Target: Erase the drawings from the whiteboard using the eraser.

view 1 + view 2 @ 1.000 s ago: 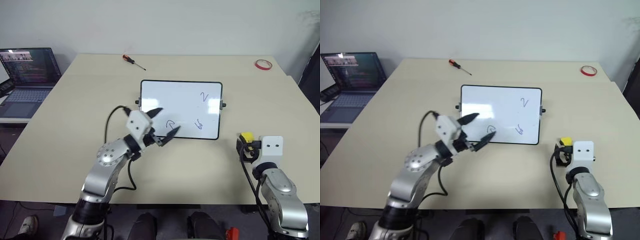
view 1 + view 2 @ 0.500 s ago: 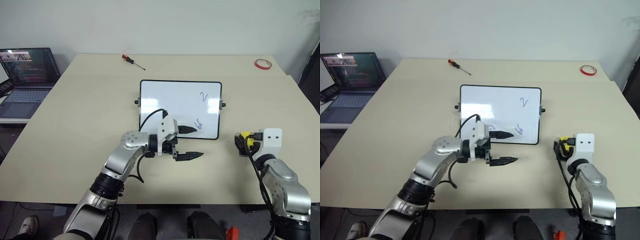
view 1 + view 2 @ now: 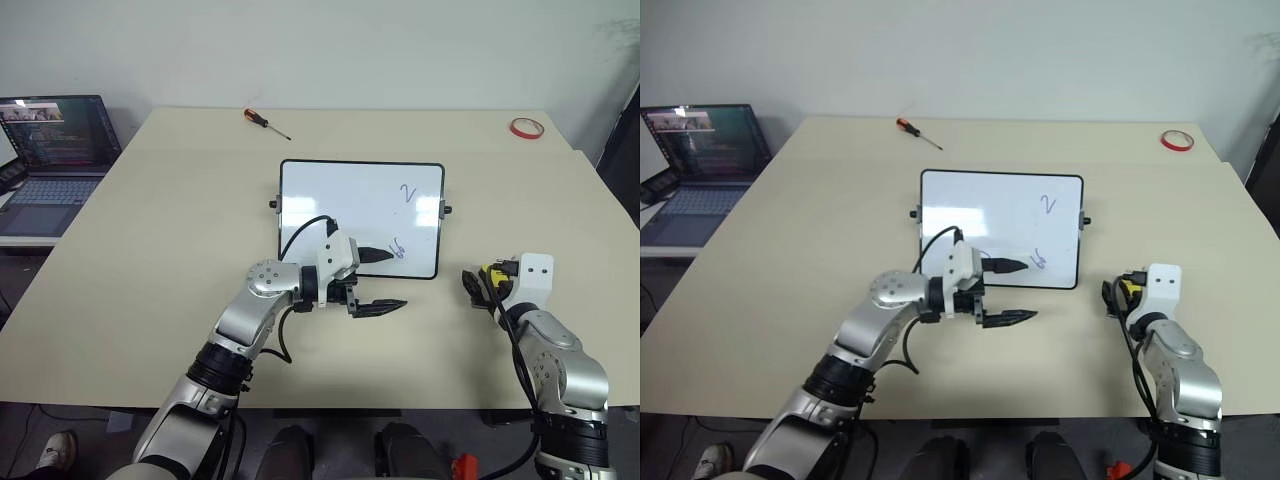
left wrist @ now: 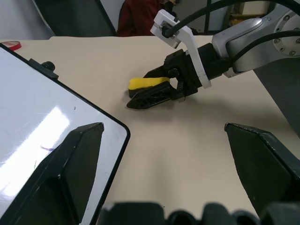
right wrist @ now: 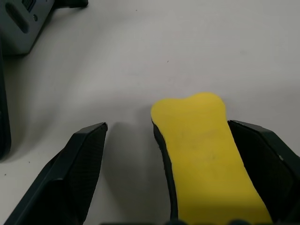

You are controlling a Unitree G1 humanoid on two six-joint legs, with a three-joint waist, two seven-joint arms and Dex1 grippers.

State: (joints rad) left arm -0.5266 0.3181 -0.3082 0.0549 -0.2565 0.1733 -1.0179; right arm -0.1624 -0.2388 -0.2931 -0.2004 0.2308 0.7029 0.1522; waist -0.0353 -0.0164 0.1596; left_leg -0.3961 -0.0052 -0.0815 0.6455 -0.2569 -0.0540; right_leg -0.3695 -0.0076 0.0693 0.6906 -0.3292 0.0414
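Note:
The whiteboard [image 3: 340, 200] stands propped up at the table's middle. Two blue drawings show on its right half, a tick [image 3: 407, 192] and a squiggle [image 3: 397, 247] near the lower edge. My left gripper [image 3: 385, 282] is open and points right. One finger lies over the board's lower edge just short of the squiggle, the other over the table in front. The yellow eraser [image 3: 492, 272] lies on the table right of the board. My right gripper [image 5: 166, 126] is open around it. The eraser [image 5: 201, 140] rests by one finger, with bare table between it and the other.
A red tape ring [image 3: 526, 128] lies at the table's far right corner. A red-handled screwdriver [image 3: 268, 122] lies at the far edge behind the board. An open laptop [image 3: 50, 150] stands on a side surface to the left.
My left gripper swung right along the board's lower edge and turned to point right. My right gripper moved forward around the eraser, which stayed in place.

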